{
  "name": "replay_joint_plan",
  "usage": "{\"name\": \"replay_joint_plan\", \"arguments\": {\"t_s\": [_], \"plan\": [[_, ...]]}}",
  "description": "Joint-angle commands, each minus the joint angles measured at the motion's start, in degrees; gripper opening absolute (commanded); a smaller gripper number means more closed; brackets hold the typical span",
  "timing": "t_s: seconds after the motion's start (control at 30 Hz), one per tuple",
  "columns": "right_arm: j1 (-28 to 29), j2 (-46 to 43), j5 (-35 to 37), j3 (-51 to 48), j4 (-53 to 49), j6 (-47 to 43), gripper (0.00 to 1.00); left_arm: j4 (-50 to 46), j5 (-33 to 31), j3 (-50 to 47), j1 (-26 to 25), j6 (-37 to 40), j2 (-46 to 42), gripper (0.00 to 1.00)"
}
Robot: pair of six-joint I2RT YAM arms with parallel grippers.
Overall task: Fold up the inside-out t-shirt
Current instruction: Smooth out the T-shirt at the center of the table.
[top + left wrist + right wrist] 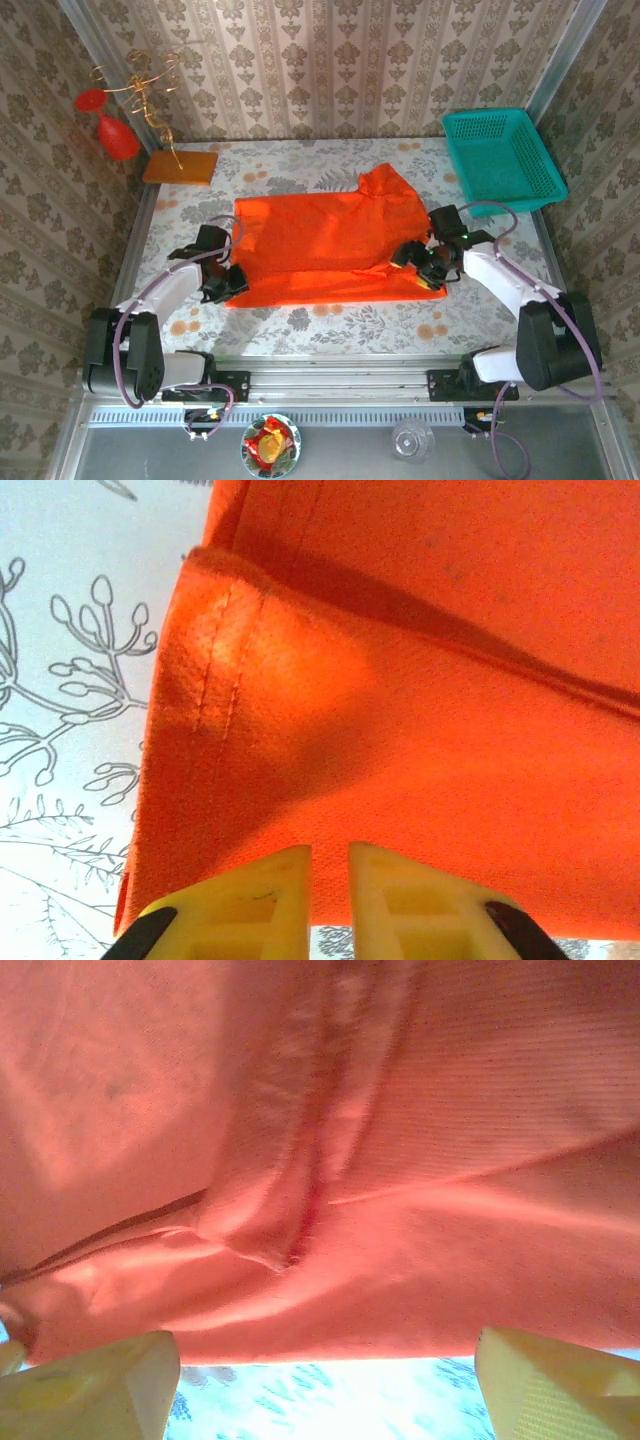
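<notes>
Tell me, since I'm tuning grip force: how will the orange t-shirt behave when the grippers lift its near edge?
The t-shirt will probably drape and sag between the two grippers: it lies flat with soft creases near the right gripper. It looks thin and light, likely easy to lift. The stitched hem by the left gripper is thicker, so it should pinch firmly.

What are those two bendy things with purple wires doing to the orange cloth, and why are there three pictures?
They are two robot arms bolted to the table's near edge. One picture comes from a camera above them. The other two come from small cameras on the wrists, so you see the yellow fingers up close.

On the flowery table lies an orange t-shirt, partly folded. The left gripper has its fingers nearly together at the shirt's near-left corner. The right gripper is wide open by the shirt's right edge. A teal basket sits at the far right, and an orange board with a wire ornament at the far left.
</notes>
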Motion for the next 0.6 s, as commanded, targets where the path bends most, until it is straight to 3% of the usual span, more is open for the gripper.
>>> {"name": "replay_joint_plan", "arguments": {"t_s": [0.0,0.57], "plan": [[1.89,4.16,-4.61,1.1,7.62,3.84,0.82,2.58,3.12,1.33,0.21,0.59,-1.04,0.21],[3.79,12.11,-8.72,5.16,18.15,8.95,0.82,2.76,3.56,0.86,0.83,0.56,-2.18,0.24]]}}
